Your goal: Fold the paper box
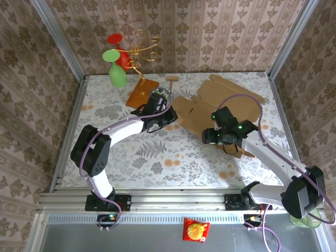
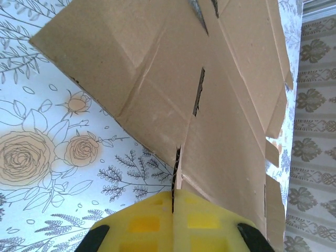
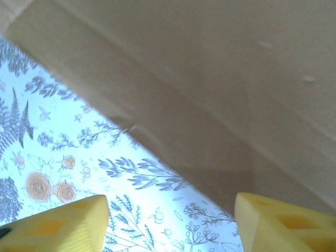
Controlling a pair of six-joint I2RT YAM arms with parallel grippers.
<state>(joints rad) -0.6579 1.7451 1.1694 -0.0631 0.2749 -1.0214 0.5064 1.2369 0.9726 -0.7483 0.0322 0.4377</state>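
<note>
Left pincer (image 2: 173,202) tight on one paper box (image 2: 220,105), right pincer (image 3: 168,212) agape.

The flat tan-brown corrugated cardboard paper box (image 1: 199,113) is plain and unprinted. The floral table covering (image 1: 157,157) is white with grey line-drawn foliage and orange roses. The patterned wall covering (image 1: 210,31) is beige with brown damask motifs. The left gripper (image 2: 173,202) and right gripper (image 3: 170,205) have yellow fingers.
</note>
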